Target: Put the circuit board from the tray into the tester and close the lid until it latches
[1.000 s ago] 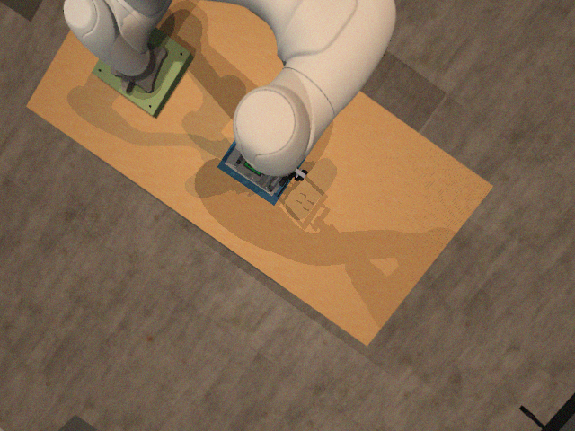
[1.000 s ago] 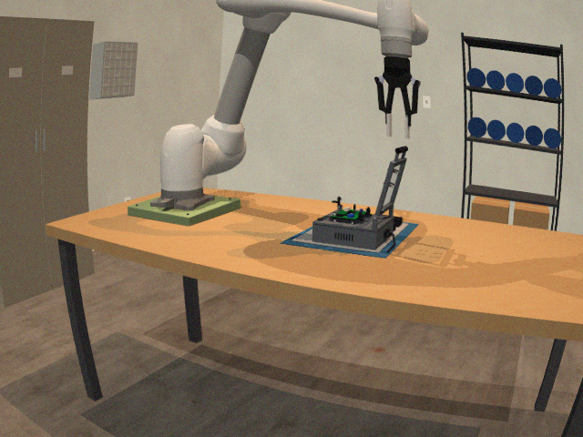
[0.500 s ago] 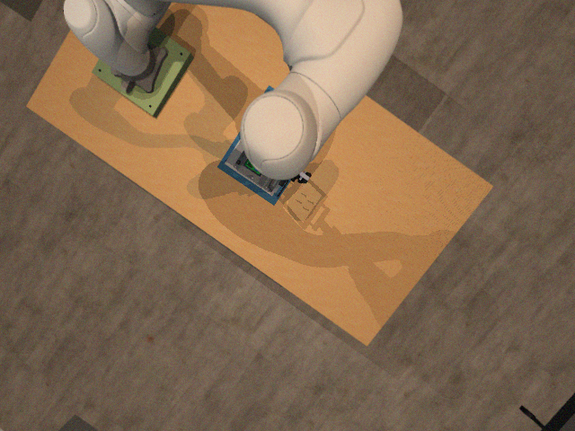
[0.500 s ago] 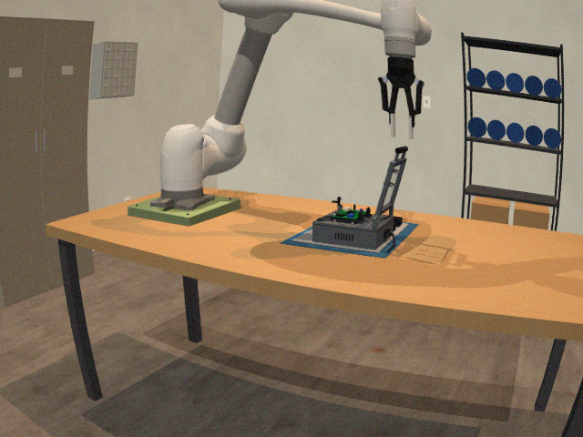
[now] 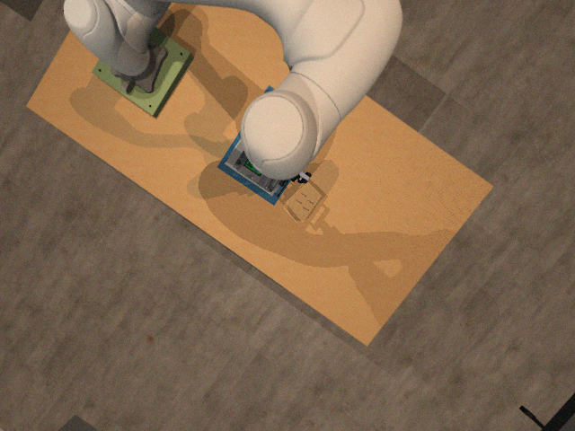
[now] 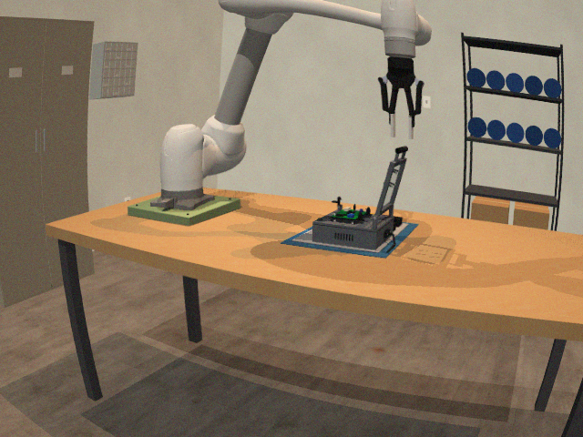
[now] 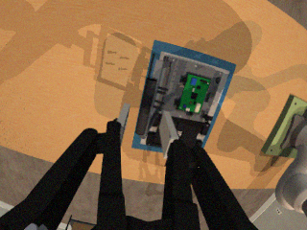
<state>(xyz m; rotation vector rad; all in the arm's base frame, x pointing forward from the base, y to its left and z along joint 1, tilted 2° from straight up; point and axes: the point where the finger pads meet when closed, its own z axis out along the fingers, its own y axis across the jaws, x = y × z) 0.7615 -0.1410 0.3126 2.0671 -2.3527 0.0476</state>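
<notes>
The black two-finger tool (image 6: 403,126) (image 7: 145,116) hangs upper right in the exterior view, fingers slightly spread, pinching nothing; below, the grey hinged lid (image 6: 390,186) stands raised.

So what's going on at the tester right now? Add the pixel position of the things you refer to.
The arm's gripper (image 6: 403,137) (image 7: 145,116) hangs above the tester (image 6: 345,235) (image 7: 177,64), fingers partly open with nothing between them. The circuit board (image 5: 252,167) (image 6: 349,215) (image 7: 194,93) is in the tester, out of the tray. The lid (image 6: 390,184) stands upright, not closed or latched, its handle (image 6: 401,149) below the fingertips. Closing the lid is probably next. Whether the board sits fully on both pins, I can't tell from here.
</notes>
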